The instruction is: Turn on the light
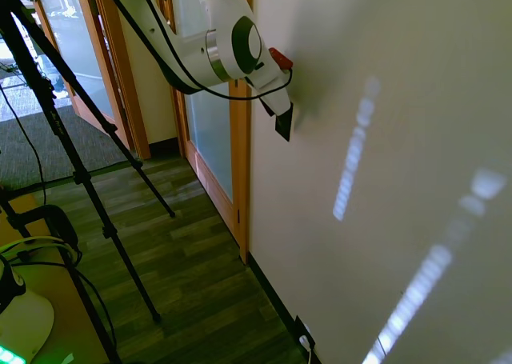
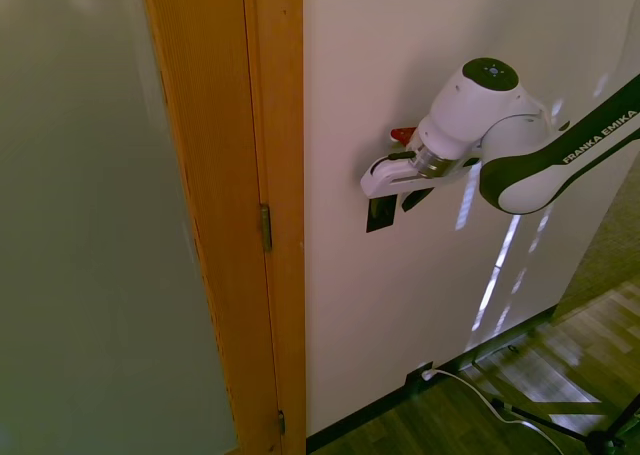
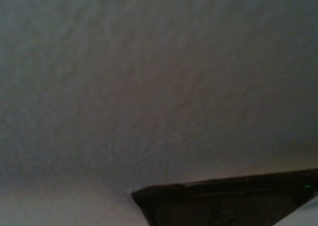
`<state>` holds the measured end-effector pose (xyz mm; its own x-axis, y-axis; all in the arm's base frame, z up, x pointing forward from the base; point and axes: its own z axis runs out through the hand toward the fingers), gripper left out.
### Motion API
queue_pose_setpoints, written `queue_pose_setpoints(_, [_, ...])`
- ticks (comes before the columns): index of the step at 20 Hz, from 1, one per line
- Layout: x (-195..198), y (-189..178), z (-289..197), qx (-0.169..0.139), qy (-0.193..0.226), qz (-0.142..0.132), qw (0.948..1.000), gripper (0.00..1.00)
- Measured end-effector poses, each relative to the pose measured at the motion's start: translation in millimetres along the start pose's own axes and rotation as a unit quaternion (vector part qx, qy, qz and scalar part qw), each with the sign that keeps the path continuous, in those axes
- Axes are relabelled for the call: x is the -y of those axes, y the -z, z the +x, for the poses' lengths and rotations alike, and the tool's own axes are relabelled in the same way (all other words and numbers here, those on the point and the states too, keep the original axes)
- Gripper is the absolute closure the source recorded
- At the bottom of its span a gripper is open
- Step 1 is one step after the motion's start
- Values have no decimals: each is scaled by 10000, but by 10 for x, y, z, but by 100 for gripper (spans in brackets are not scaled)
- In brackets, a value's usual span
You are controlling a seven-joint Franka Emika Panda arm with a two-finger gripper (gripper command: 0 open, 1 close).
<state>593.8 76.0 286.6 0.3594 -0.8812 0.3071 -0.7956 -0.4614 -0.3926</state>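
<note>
pincer (image 2: 392,197) against switch (image 2: 379,216), arm slanting down

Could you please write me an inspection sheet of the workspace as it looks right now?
Surface: white wall, streaked with sunlight.
Job's things: black switch plate, upper part hidden behind the gripper; no lamp seen.
Clutter: nothing seen.
Grippers: gripper right up against the switch plate; open or shut not visible.
Cables: white plug and cord at a black baseboard outlet plate.
Surroundings: wooden door frame, frosted glass door, dark wood floor.
</note>
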Motion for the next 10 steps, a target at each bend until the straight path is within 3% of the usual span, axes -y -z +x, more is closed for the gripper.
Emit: queue_pose_setpoints(10, [57, -123, -100, 72, 40, 62, 9999, 100])
